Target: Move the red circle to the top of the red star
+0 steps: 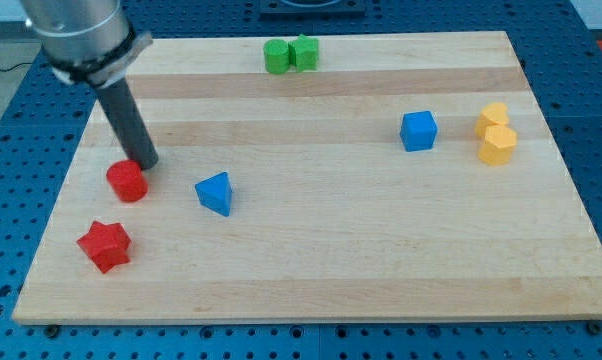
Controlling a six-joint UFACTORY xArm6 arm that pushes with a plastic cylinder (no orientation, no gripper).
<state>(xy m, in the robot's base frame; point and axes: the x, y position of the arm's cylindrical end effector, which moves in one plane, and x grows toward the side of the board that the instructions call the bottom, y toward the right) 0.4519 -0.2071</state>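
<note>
The red circle [127,181] lies at the view's left on the wooden board. The red star [104,245] lies below it and slightly to the left, with a small gap between them. My tip [145,163] is at the circle's upper right edge, touching or nearly touching it. The rod slants up to the view's top left.
A blue triangle [215,193] lies just right of the red circle. Two green blocks [289,54] sit side by side at the top edge. A blue cube [418,130] and two yellow blocks [495,133] lie at the right. The board's left edge [59,195] is close.
</note>
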